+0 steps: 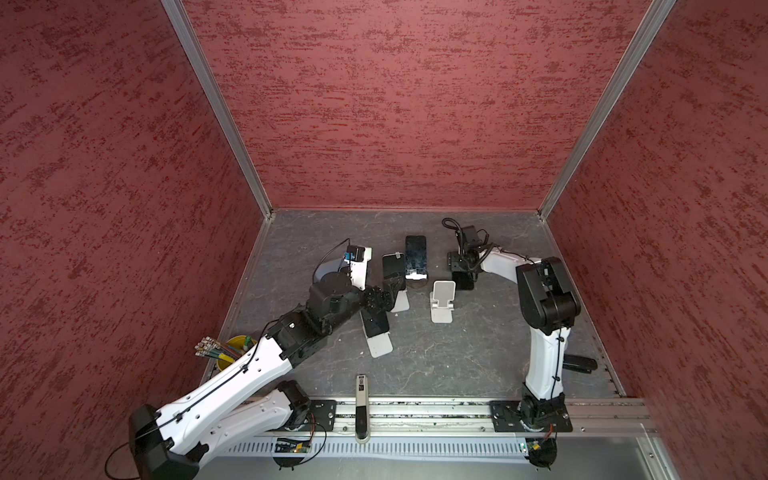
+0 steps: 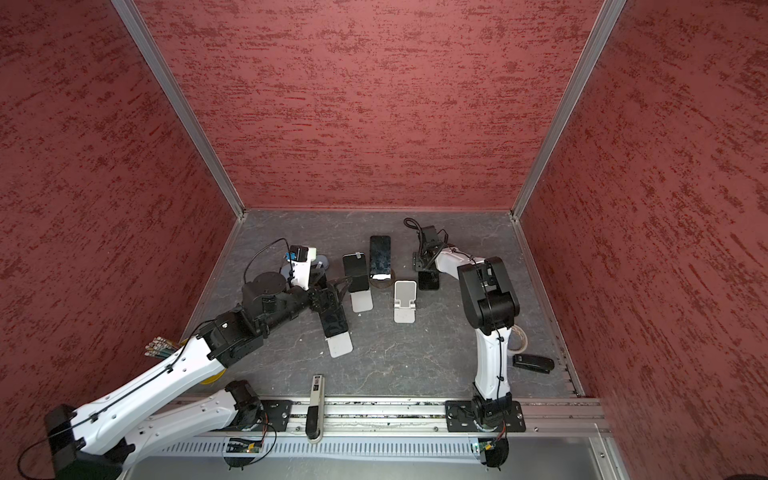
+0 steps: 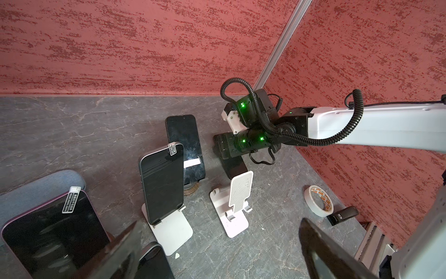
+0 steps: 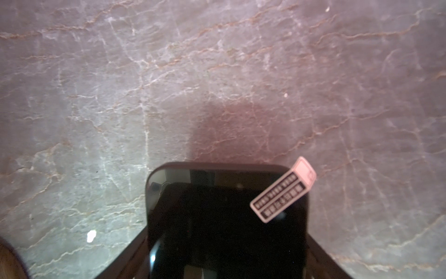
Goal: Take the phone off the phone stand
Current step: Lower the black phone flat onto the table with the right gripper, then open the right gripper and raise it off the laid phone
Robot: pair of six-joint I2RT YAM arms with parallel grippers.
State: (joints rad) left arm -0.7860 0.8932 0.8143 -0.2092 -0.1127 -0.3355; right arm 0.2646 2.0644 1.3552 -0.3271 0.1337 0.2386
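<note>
The right claw [image 3: 230, 157] was part-closed on the sides of the phone [image 4: 217, 217], which lay flat on the bench [image 4: 96, 96] just beside the empty white stand [image 3: 237, 200], its corner label [image 4: 283, 193] showing only in the right wrist view, while the left claw [image 3: 219, 223] gaped fully open, holding nothing.

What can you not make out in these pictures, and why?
- The sticker on the phone: text blurred, right wrist view.
- Whether the right gripper grips it: contact cut off by the picture's edge, same view.
- The black stapler: label too small, left wrist view.
</note>
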